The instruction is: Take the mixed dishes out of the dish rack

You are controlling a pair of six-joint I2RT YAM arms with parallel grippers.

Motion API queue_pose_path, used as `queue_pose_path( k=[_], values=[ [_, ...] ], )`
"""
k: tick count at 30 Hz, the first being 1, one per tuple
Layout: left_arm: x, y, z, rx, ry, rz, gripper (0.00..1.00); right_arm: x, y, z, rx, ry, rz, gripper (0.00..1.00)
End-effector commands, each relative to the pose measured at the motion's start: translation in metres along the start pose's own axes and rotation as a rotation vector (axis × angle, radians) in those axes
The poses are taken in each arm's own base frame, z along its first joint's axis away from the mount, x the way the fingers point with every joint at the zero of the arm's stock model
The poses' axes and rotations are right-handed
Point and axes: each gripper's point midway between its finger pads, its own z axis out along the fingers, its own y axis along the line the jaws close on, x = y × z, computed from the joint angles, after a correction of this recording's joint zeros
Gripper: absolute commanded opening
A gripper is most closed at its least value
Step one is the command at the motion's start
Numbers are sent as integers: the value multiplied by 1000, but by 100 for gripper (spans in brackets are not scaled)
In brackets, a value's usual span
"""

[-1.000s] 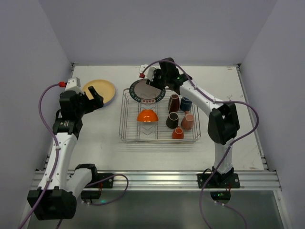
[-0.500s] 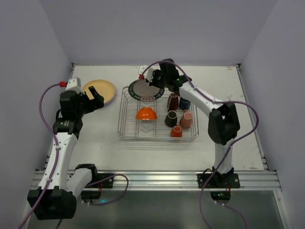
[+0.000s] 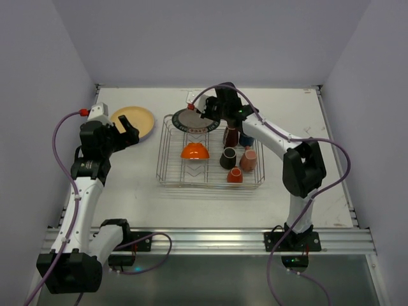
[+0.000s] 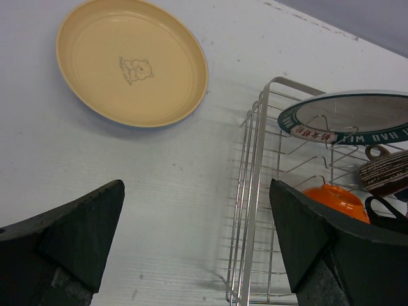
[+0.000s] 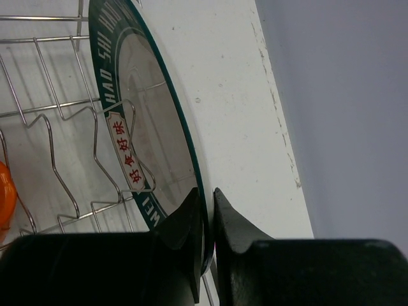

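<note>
The dish rack [image 3: 167,167] holds a dark-rimmed white plate [image 3: 191,119] leaning in its far-left dividers. My right gripper [image 3: 213,110] is shut on that plate's far rim; in the right wrist view both fingers pinch the plate's [image 5: 148,118] edge at my gripper [image 5: 208,199]. An orange bowl [image 3: 196,152] lies upside down in the rack's middle. Maroon [image 3: 231,136], blue [image 3: 248,139], black [image 3: 229,158], pink [image 3: 248,160] and orange [image 3: 235,176] mugs fill its right side. A yellow-orange plate [image 3: 134,121] lies on the table, left of the rack. My left gripper [image 3: 125,133] hangs open beside it, holding nothing.
The left wrist view shows the yellow-orange plate [image 4: 131,60] flat on the table, the rack's left rim [image 4: 258,166] and the open left gripper [image 4: 196,188] over bare table between them. Walls close in behind and on both sides.
My right gripper's jaws have closed onto the dark-rimmed plate's rim, and the rack has shifted slightly left. The left arm has not moved.
</note>
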Motion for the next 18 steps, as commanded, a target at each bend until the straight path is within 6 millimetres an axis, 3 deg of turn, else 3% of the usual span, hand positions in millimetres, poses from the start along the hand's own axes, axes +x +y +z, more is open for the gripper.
queue_pose_path(
  k=[1,11,18],
  values=[
    [-8,-7,-2,32,-31,33,100,-42,-43,-35,135,-107,-78,0],
    [-8,-6,-2,28,-33,33,100,-65,-56,-68,178,-157,-97,0],
    [-11,-6,-2,23,-38,30,100,-81,-60,-105,224,-212,-61,0]
  ],
)
